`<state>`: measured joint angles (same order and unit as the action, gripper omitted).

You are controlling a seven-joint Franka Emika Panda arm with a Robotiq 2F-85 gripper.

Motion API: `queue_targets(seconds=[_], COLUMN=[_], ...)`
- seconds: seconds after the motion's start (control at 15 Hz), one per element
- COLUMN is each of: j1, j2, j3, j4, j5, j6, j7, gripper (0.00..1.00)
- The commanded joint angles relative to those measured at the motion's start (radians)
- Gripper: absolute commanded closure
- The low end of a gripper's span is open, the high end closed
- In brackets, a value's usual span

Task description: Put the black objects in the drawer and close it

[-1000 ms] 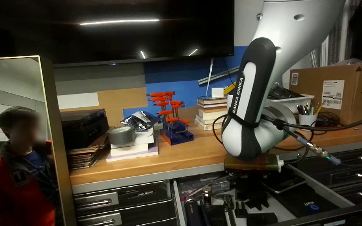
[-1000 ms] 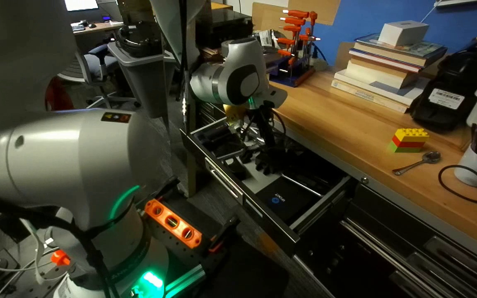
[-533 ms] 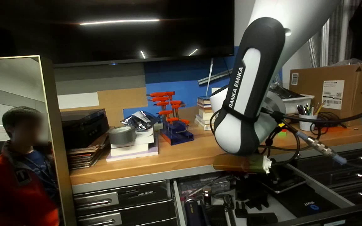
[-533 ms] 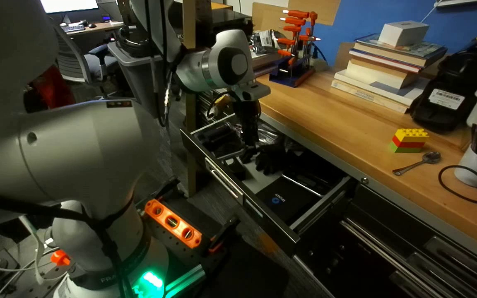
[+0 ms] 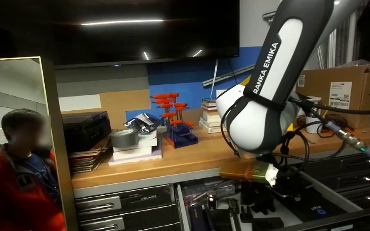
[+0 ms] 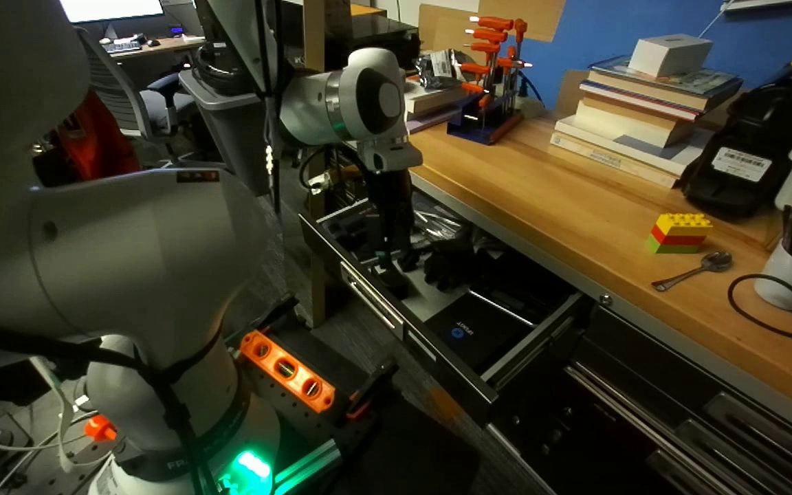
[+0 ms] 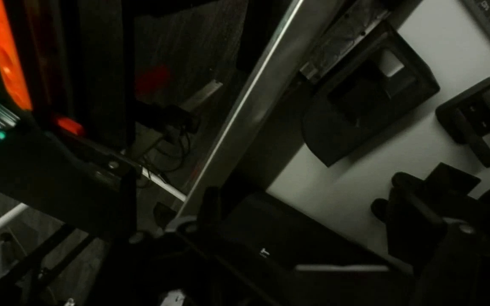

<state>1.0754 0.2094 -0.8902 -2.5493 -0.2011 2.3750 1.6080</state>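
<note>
The gripper [image 6: 396, 261] hangs over the drawer [image 6: 454, 373], jaws wide apart; in the wrist view the hollow black block [image 7: 368, 100] lies beyond, long axis running near left to far right.

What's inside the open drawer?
The drawer holds black blocky pieces, a flat black item with a blue logo, and more. In an exterior view, the pincer hides part of the drawer; anything beneath the flat black item is covered.

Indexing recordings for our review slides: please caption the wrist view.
Black pieces lie in the open drawer, with an orange bar outside, beyond its front edge.
</note>
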Motion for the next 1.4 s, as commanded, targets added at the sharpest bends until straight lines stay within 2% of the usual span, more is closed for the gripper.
queue_targets(seconds=[0.0, 0.2, 0.4, 0.6, 0.67, 0.8, 0.93, 1.13, 1.27, 1.33], j1=[-0.171, -0.367, -0.588, -0.752, -0.787, -0.838, -0.857, -0.838, -0.788, -0.78], j2=[-0.14, -0.166, -0.159, -0.14, -0.086, -0.067, -0.043, 0.006, 0.033, 0.042], j3=[0.165, 0.351, 0.549, 0.688, 0.724, 0.758, 0.755, 0.713, 0.645, 0.613], j4=[-0.072, -0.136, -0.189, -0.244, -0.198, -0.209, -0.207, -0.21, -0.211, -0.211], j5=[-0.046, -0.038, -0.008, -0.009, 0.017, 0.004, -0.032, -0.044, -0.065, -0.122], j6=[-0.009, 0.073, 0.182, 0.319, 0.351, 0.435, 0.534, 0.649, 0.715, 0.753], j7=[0.149, 0.207, 0.196, 0.193, 0.175, 0.184, 0.21, 0.231, 0.252, 0.289], gripper=[0.0, 0.0, 0.0, 0.0, 0.0, 0.0, 0.0, 0.0, 0.0, 0.0])
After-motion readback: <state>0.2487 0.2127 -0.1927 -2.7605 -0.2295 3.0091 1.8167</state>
